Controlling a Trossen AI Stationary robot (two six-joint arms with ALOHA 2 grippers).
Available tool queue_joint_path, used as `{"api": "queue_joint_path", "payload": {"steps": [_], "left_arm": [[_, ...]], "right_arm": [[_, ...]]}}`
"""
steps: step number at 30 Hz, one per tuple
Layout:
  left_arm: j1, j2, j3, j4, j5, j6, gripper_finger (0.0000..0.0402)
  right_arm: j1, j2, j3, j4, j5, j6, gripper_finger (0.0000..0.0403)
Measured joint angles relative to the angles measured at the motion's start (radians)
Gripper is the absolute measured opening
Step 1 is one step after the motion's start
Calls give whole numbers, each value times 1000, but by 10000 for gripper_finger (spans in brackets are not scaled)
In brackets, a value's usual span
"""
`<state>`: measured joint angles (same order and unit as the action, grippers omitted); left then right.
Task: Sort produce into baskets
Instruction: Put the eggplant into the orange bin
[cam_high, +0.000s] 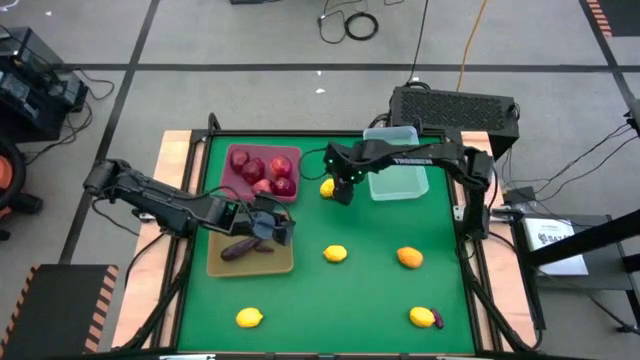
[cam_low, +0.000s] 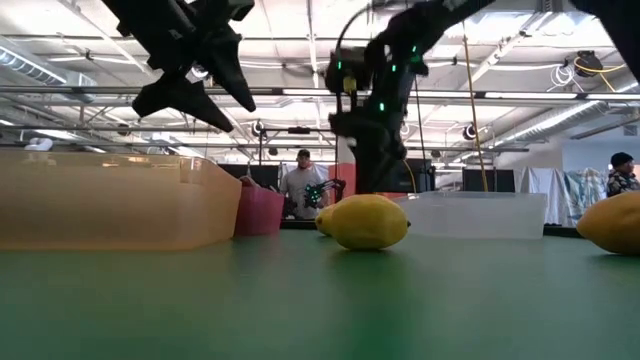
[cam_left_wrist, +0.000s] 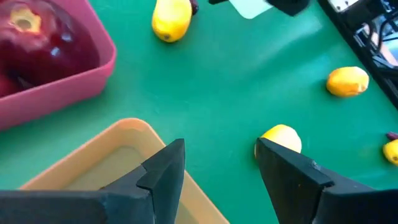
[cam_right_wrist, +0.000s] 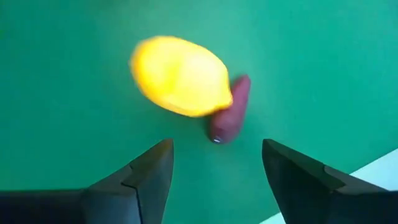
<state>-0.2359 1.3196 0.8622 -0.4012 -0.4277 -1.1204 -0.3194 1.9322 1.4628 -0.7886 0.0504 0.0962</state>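
Right pincer (cam_high: 343, 190), fingers apart, hovers over a lemon (cam_high: 327, 187) mid-frame; left pincer (cam_high: 280, 228) gapes empty above the tan tray (cam_high: 222, 264).

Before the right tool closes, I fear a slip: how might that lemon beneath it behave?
The lemon looks smooth and oval, so it may roll or squirt sideways. It touches a small purple piece, likely nudging it. The right tool hovers open above.

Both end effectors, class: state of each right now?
Left end effector: open, empty, above the tan tray.
Right end effector: open, empty, above a lemon.
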Motion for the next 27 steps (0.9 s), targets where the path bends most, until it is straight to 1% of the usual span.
{"api": "queue_joint_path", "payload": {"steps": [5,10,19,27], "left_arm": [[0,3,0,4,11,-27,205],[0,3,0,3,11,-53,205],[0,3,0,1,8,-53,205],[-2,3,0,-3,4,-53,205]], "right_arm": [[-36,39,0,-18,-5,-76,235],[-42,48,0,-13,-29,-103,235],[-41,65,0,66,-28,-101,235],[-39,160,1,67,-29,-84,235]]}}
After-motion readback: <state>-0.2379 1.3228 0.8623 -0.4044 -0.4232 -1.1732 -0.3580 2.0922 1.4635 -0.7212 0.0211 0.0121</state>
